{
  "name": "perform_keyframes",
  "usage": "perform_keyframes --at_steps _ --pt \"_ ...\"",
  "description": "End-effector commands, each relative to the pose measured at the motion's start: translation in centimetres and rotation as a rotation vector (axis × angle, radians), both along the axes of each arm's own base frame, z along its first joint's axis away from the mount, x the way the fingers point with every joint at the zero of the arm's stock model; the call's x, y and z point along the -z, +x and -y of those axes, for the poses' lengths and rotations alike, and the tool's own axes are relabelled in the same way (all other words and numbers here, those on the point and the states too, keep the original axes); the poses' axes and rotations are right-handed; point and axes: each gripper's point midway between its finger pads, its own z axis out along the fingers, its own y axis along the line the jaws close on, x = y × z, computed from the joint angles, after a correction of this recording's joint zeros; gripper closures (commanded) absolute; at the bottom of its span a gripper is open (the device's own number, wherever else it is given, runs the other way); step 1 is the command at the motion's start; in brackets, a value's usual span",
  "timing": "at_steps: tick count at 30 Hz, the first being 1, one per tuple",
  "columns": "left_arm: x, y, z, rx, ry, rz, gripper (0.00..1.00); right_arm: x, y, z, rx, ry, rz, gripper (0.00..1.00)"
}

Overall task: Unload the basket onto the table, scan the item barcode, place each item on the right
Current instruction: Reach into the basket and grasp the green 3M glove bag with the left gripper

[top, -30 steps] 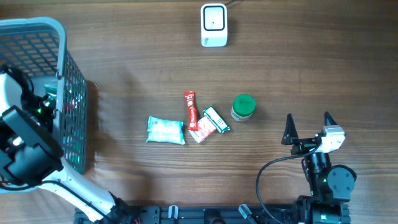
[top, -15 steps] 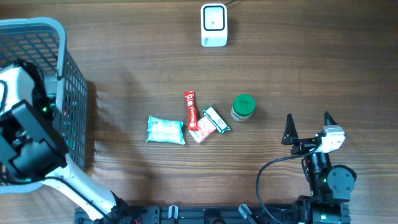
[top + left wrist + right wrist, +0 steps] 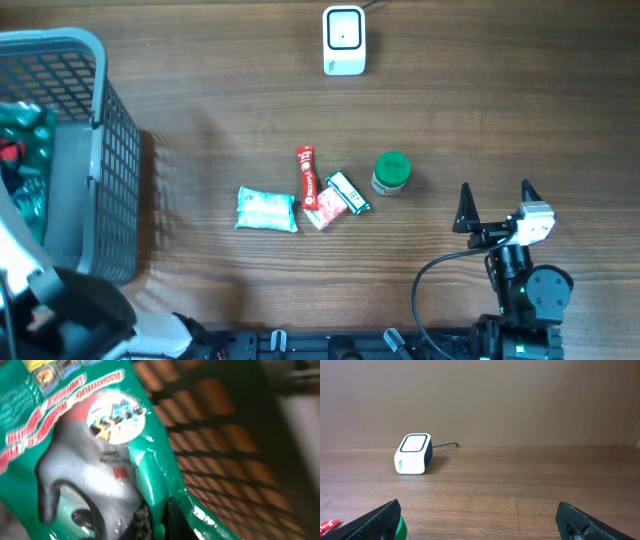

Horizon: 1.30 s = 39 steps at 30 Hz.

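left claw [image 3: 157,521] pinched shut on green packet [image 3: 95,450], inside basket [image 3: 112,160] at left of desk [image 3: 500,120] | scanner [image 3: 343,40] lies far-right of packet | right claw [image 3: 495,205] wide, empty, near-right

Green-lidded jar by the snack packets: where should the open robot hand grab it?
The green-lidded jar seems to stand upright, lid up, so grip across the round lid, coming straight down. The open right gripper has bare table on its side of the jar.
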Motion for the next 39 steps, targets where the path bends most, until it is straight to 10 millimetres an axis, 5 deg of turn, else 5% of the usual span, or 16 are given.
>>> perform_keyframes --at_steps 1,5,9,14,17,20,23,25,30,39 --pt "-7.8 1.0 2.0 0.26 0.136 0.15 0.96 -0.1 0.0 0.2 0.013 -0.009 0.006 0.0" --pt "-14.1 1.2 5.6 0.413 0.219 0.372 0.96 -0.1 0.0 0.2 0.013 -0.009 0.006 0.0" --pt "-20.0 -0.9 10.9 0.547 0.295 0.575 0.96 -0.1 0.0 0.2 0.013 -0.009 0.006 0.0" --pt "-22.4 -1.0 17.1 0.845 0.293 0.67 0.96 -0.1 0.0 0.2 0.013 -0.009 0.006 0.0" --pt "-21.0 -0.8 19.1 0.932 0.242 0.626 0.96 -0.1 0.0 0.2 0.013 -0.009 0.006 0.0" --pt "-19.4 -1.4 18.3 0.868 0.228 0.535 0.96 -0.1 0.0 0.2 0.013 -0.009 0.006 0.0" --pt "-19.0 -2.2 16.1 0.759 0.275 0.467 0.49 -0.1 0.0 0.2 0.013 -0.009 0.006 0.0" --pt "-18.7 -2.6 14.8 0.687 0.29 0.436 0.02 -0.1 0.0 0.2 0.014 -0.009 0.006 0.0" --pt "-15.7 -3.0 10.9 0.408 0.23 0.36 0.0 -0.1 0.0 0.2 0.013 -0.009 0.006 0.0" --pt "-2.4 1.2 6.0 0.048 -0.128 0.186 0.0 -0.1 0.0 0.2 0.013 -0.009 0.006 0.0"
